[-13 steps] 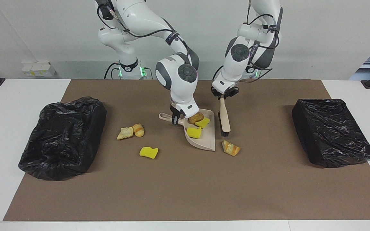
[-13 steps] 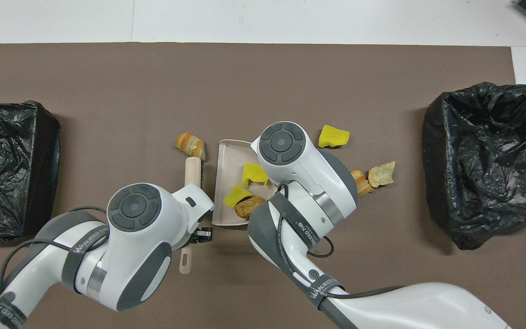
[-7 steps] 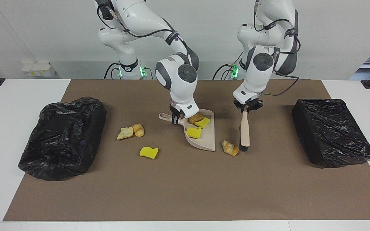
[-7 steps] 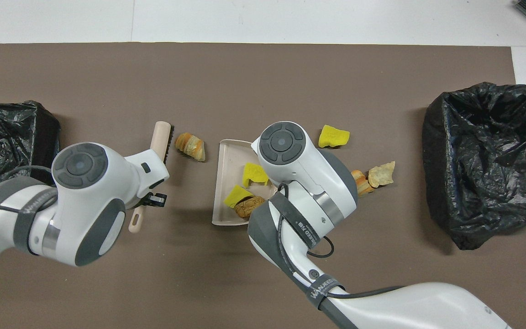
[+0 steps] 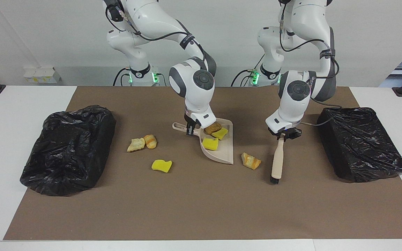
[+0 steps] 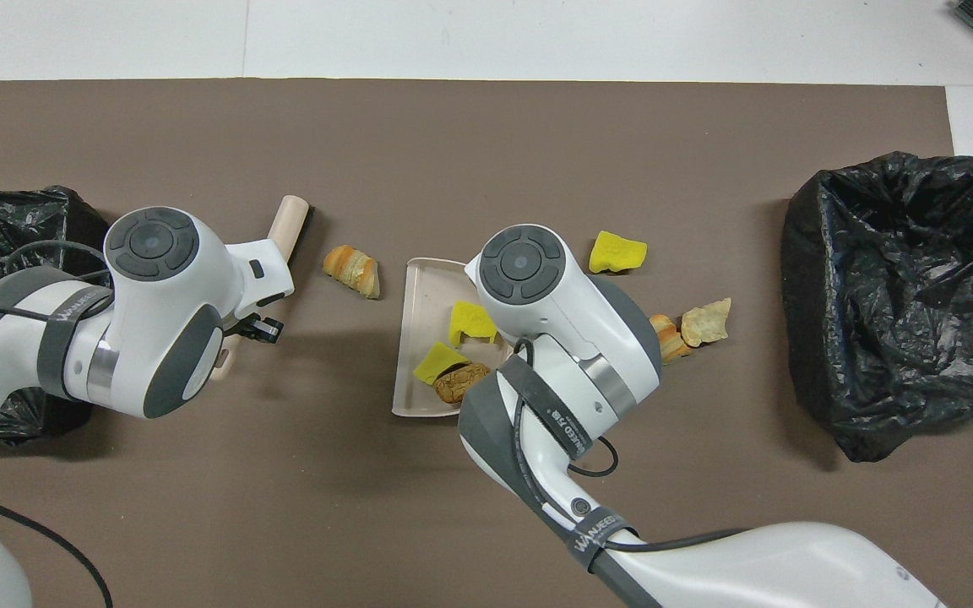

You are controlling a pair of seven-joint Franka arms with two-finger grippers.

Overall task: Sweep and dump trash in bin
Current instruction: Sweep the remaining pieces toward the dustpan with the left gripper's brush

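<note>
- Trash: two yellow sponge chunks [image 5: 210, 143] and a brown bread piece [image 5: 212, 128] in the beige dustpan [image 5: 222, 155]; croissant piece [image 5: 251, 160] just beside its mouth.
- Brush [image 5: 277, 163]: swung from beside the dustpan toward the left arm's bin [image 5: 359, 143]; left gripper [image 5: 283, 135] clamps its handle, tilted.
- Right gripper [image 5: 191, 128]: unmoved, closed on the dustpan's handle.

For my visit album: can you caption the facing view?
Right gripper holds the dustpan, three scraps inside; left gripper holds the brush beside a bread scrap.
</note>
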